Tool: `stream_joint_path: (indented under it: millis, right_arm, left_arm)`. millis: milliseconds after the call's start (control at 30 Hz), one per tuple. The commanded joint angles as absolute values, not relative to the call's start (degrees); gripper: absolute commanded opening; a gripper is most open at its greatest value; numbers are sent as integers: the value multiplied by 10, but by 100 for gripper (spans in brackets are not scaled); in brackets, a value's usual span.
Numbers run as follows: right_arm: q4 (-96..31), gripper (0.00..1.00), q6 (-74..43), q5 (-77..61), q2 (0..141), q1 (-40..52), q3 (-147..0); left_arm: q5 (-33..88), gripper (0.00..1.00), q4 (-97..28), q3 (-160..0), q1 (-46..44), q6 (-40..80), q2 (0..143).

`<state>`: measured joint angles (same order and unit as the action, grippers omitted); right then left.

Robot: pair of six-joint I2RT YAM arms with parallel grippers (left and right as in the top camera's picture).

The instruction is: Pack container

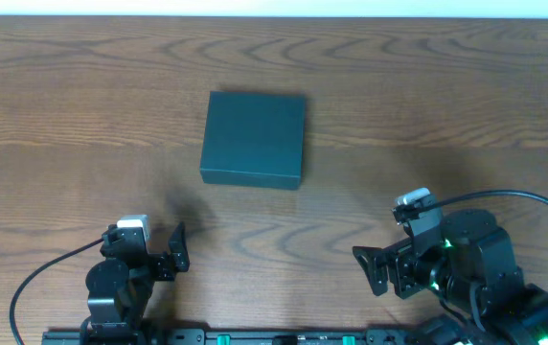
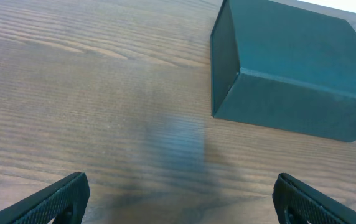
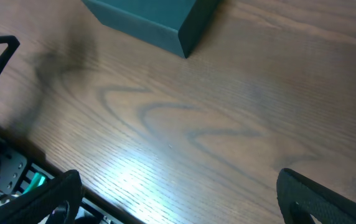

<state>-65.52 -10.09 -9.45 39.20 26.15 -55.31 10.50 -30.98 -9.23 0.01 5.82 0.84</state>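
Note:
The container (image 1: 254, 138) is a dark teal, square, shallow box lying shut in the middle of the wooden table. It also shows in the left wrist view (image 2: 293, 68) at the upper right and in the right wrist view (image 3: 156, 15) at the top. My left gripper (image 1: 175, 251) is open and empty near the front edge, to the front left of the box; its fingers (image 2: 181, 202) stand wide apart. My right gripper (image 1: 374, 268) is open and empty at the front right; its fingers (image 3: 184, 199) stand wide apart. No snack packs are in view.
Bare wood-grain table (image 1: 427, 115) surrounds the box. The arm bases and a rail (image 1: 255, 335) run along the front edge. A cable (image 1: 523, 196) loops over the right arm.

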Motion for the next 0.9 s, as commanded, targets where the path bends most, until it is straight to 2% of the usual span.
stream_joint_path:
  millis: [0, 400, 600, 733, 867]
  right_arm:
    - [-656, 99, -107, -97, 389, 255, -554]
    - [-656, 99, -106, -96, 389, 255, -554]
    - [-641, 99, -67, 18, 381, 250, -551]
    - [-536, 99, -65, 93, 342, 223, -483]
    - [-399, 99, -65, 120, 279, 216, -341]
  left_arm:
    - [101, 95, -308, -84, 3, 62, 2]
    - [101, 95, -308, -84, 3, 62, 2]
    - [101, 96, -308, -84, 3, 62, 2]
    - [101, 95, -308, -84, 3, 62, 2]
    - [101, 96, -308, -84, 3, 62, 2]
